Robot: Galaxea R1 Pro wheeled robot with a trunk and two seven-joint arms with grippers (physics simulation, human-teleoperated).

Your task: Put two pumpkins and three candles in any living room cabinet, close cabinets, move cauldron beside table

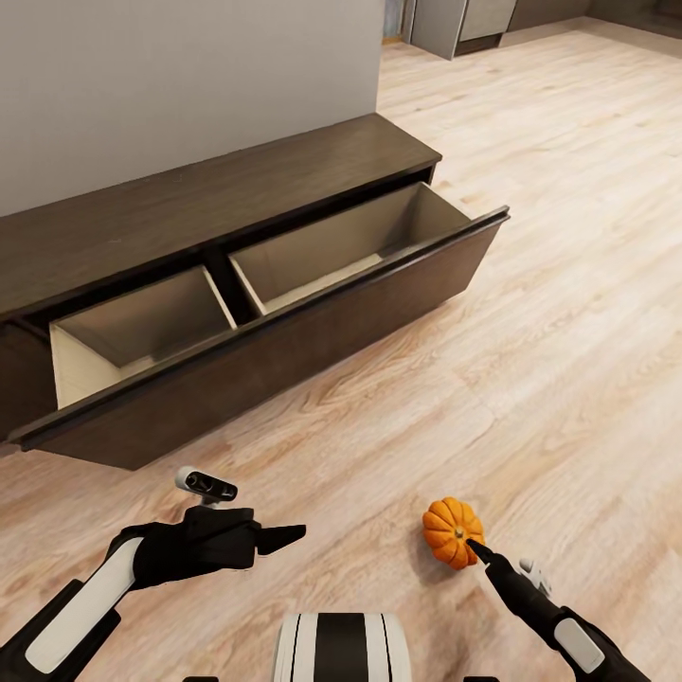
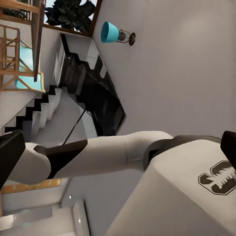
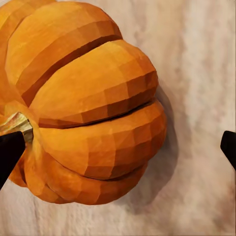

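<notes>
one pumpkin [image 1: 453,532], two open drawer compartments [image 1: 142,327]

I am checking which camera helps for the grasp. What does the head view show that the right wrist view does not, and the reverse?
Head view alone: the dark cabinet with its drawer pulled open, and the left gripper apart from the pumpkin.

Right wrist view alone: the pumpkin's ribs and pale stem close up, with one fingertip near the stem and the other far off, jaws open.

Both: the orange pumpkin on the wood floor, and the right gripper at it.
</notes>
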